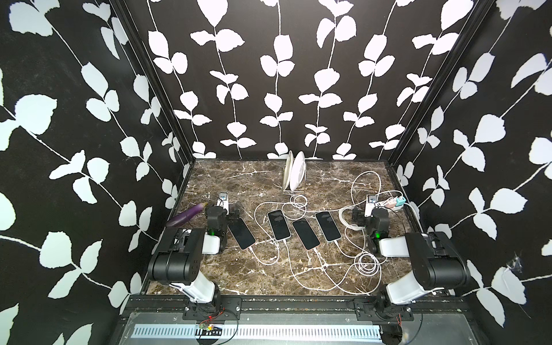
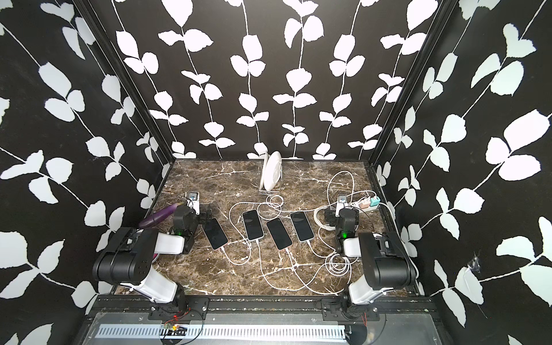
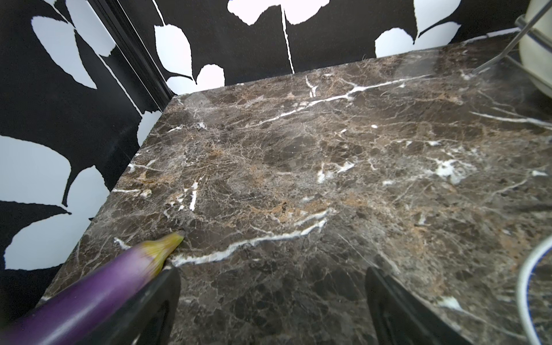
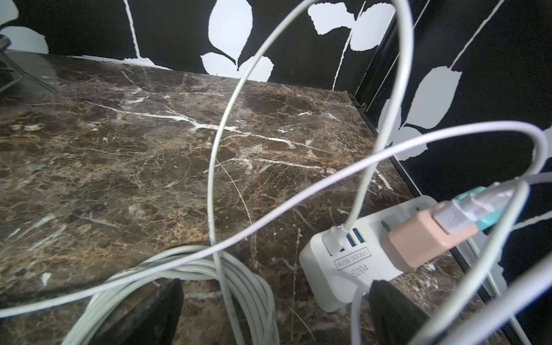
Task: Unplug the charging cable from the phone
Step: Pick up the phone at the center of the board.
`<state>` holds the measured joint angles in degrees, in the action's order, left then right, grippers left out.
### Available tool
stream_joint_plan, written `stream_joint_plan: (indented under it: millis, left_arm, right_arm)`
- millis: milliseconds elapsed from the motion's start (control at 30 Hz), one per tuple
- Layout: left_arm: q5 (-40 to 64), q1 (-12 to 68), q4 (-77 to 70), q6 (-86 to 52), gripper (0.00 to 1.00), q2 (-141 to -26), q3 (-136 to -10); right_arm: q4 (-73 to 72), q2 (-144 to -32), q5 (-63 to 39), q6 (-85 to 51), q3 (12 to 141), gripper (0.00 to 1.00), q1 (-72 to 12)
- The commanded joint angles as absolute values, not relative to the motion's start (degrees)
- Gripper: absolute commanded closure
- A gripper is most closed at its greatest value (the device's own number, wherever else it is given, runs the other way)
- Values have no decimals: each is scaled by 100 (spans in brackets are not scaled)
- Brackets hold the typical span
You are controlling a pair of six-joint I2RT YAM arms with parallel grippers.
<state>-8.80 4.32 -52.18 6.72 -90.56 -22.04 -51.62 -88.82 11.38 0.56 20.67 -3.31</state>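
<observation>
Four phones (image 1: 305, 234) lie between both pairs of parted jaws.

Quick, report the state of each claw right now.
Left claw: open, holding nothing.
Right claw: open, holding nothing.

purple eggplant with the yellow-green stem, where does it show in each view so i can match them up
In a top view: the long purple eggplant lies at the tabletop's left edge, by the left arm.
In a top view: same spot.
Left wrist: close up, beside one of the left gripper fingers.
Right wrist: not in it.
Shared landmark: brown marble tabletop.
</observation>
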Motion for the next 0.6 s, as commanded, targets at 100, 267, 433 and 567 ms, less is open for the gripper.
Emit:
stream_joint_plan:
  millis: [100,267,433,567]
  left_arm:
    - [-2244,414,-1731,166,3,-7744,-4133]
    - [-1482,509,790,-1851,22,-6972,-5425]
    - [-1656,2104,1687,-2547,28,-6413,-5232]
    - [-2258,3818,1776,-2848,28,-6134,-4739]
  right_arm:
    - [-2136,-7027,2223,-797,3383,0,-322]
    - [-44,-5199,2591,-3124,3714,0,-327]
    - [2153,-5777,1541,-3614,5030,5,-655]
    - [3286,-6517,2169,-3575,5588,2,-1577]
